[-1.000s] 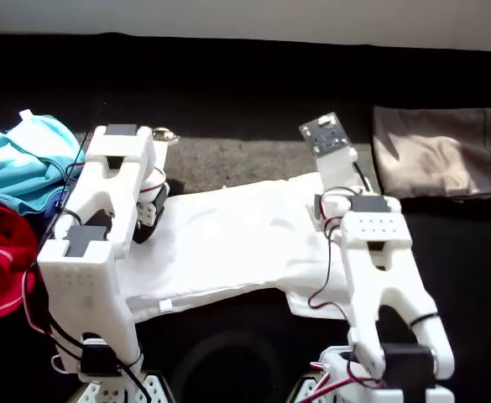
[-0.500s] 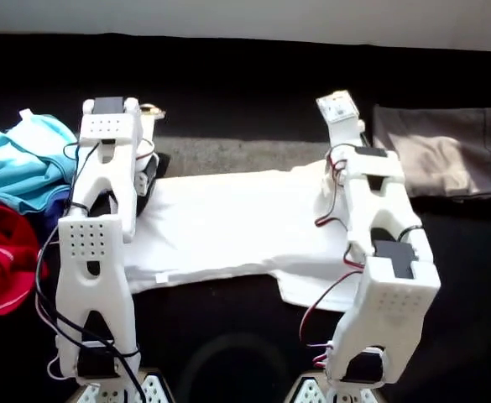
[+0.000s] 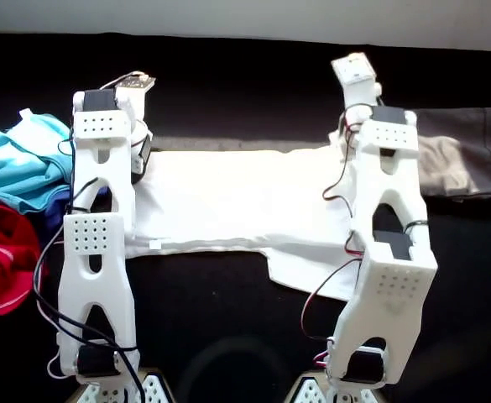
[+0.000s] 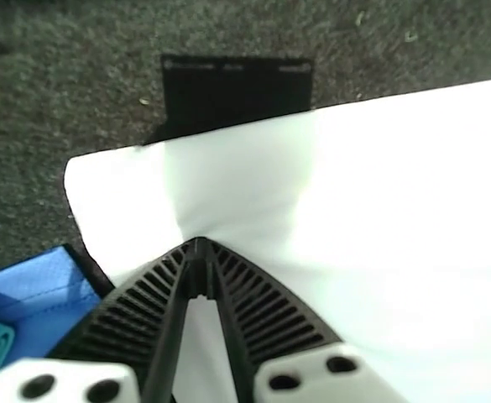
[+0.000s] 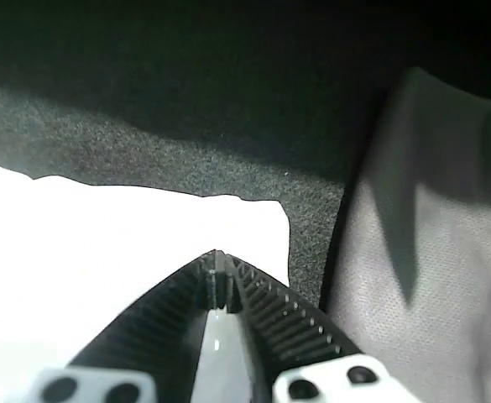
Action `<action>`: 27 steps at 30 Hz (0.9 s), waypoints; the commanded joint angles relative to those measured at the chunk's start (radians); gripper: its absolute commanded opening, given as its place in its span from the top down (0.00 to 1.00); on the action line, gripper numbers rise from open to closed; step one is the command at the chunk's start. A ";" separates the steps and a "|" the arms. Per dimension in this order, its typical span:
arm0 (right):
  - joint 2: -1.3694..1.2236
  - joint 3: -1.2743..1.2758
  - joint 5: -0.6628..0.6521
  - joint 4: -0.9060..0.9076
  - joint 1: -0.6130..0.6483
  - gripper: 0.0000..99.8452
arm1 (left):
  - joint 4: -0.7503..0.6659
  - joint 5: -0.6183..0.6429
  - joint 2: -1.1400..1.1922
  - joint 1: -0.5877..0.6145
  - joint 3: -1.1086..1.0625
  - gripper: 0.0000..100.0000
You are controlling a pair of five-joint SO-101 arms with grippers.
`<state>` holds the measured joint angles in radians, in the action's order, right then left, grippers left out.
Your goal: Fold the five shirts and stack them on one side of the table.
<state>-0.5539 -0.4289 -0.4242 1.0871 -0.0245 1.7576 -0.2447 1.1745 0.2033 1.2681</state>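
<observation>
So both arms are stretched out over the long white cotton shirt, which lies flat across the middle of the high view on the dark fuzzy counter. The left gripper has its fingers pressed together with a pucker of white fabric caught between them, near the shirt's upper left corner. The right gripper looks the same at the upper right corner, fingers closed on the hem as far as I can tell.

1 folded grey shirt sits at the right edge of the frame, just beside the corner the right arm holds. The crumpled teal shirt and the bunched red shirt are heaped at the left.

What could go wrong, imo: both pinches are thin and close to the edge, so 1 corner could slip out and the fold goes crooked. Same if the 2 arms don't pull evenly. The flap sticking out at lower centre could bunch underneath. And that right corner is close enough to the grey one to nudge it.
</observation>
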 commanded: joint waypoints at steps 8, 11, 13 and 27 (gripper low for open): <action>-0.090 -0.102 0.009 -0.067 0.019 0.99 | -0.018 -0.005 -0.625 -0.022 -0.831 0.99; -0.120 -0.102 0.009 -0.039 0.021 0.99 | -0.203 -0.006 -0.728 -0.035 -1.161 0.99; -0.136 -0.102 0.009 -0.031 0.019 0.99 | -0.338 -0.008 -0.768 -0.033 -1.340 0.99; -0.211 -0.147 0.008 -0.050 -0.114 0.99 | -0.382 -0.104 -0.803 0.166 -1.469 0.99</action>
<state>-0.7825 -0.5102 -0.4242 1.0349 -0.0875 1.3694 -0.3168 0.3798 0.3214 -0.1956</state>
